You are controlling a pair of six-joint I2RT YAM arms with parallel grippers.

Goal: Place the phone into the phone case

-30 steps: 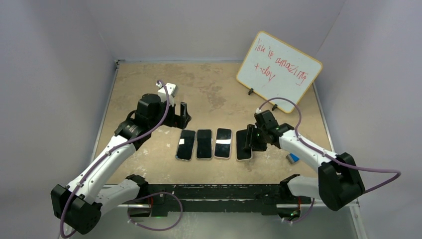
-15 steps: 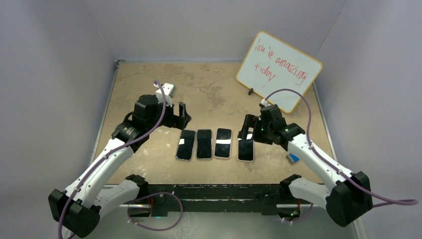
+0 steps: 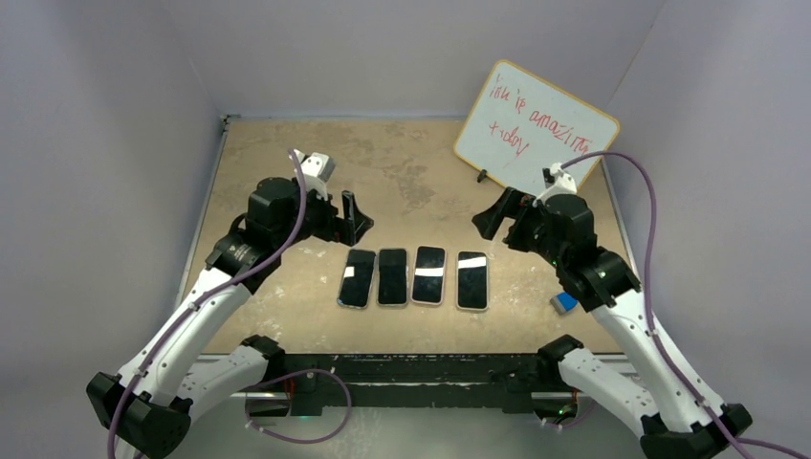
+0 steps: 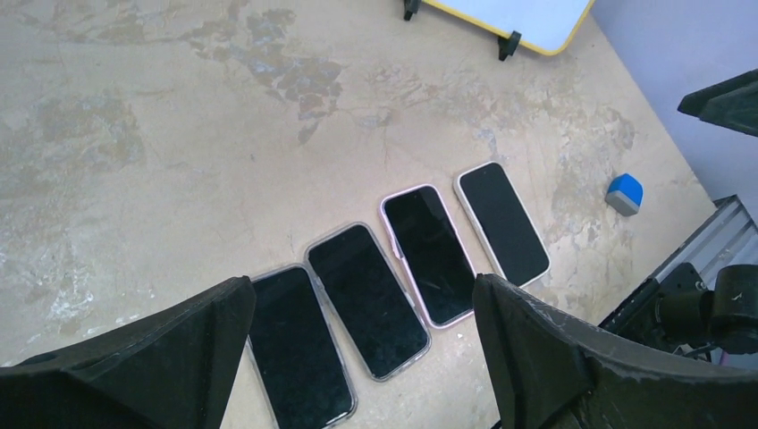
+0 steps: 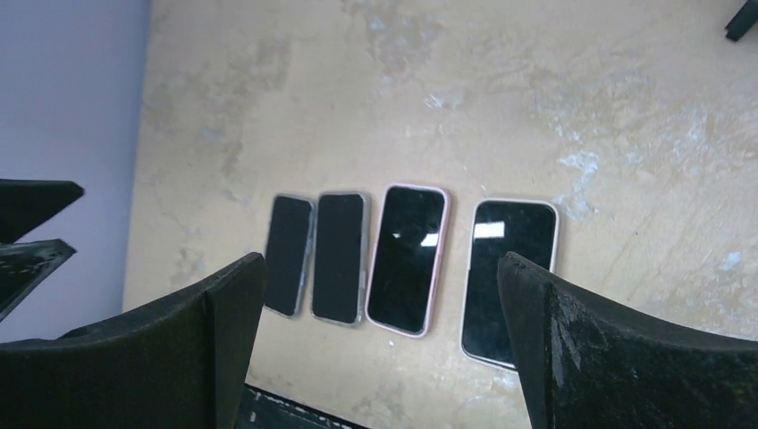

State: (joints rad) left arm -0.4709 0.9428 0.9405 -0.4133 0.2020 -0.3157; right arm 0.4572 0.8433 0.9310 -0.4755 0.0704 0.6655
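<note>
Top external view hides part of a small blue block (image 3: 564, 303) behind the right arm, and the red scrawl on the whiteboard (image 3: 536, 134) at upper right is hard to read. Both wrist views cut the fingers off at the bottom edge. The bench (image 3: 287, 163) is worn, blotchy tan, with pale lilac walls around it. Four phones (image 3: 429, 274) lie face up in a row at mid-frame, screens dark, rims clear, pink and white. Above them the left hand (image 3: 350, 218) and the right hand (image 3: 497, 212) hover with fingers apart, gripping nothing.
</note>
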